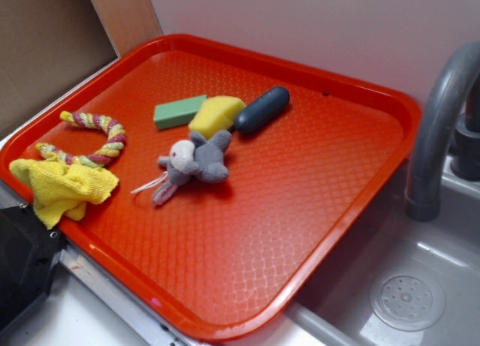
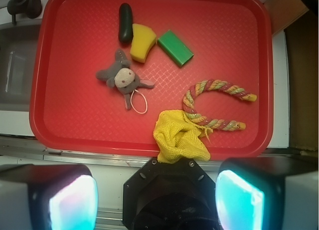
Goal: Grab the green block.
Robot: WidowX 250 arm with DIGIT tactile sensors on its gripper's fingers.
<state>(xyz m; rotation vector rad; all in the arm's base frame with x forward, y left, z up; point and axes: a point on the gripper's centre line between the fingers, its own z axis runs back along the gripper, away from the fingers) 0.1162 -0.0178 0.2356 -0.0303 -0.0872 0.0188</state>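
The green block (image 1: 178,112) lies flat on the red tray (image 1: 300,211) in its far half, near the middle of its width, one end touching a yellow sponge (image 1: 216,115). In the wrist view the green block (image 2: 175,47) sits far up the frame on the tray (image 2: 75,115). My gripper (image 2: 157,205) hangs high over the counter beyond the tray's near rim, well away from the block. Its two cyan-lit fingers (image 2: 72,205) stand wide apart with nothing between them, so it is open. The exterior view does not show the gripper.
A dark capsule-shaped piece (image 1: 261,109) touches the sponge's other side. A grey plush mouse (image 1: 196,160) lies just in front of them. A rope ring (image 1: 112,128) and a yellow cloth (image 1: 64,187) sit at the tray's left edge. Sink (image 1: 405,293) and faucet (image 1: 435,128) are at right.
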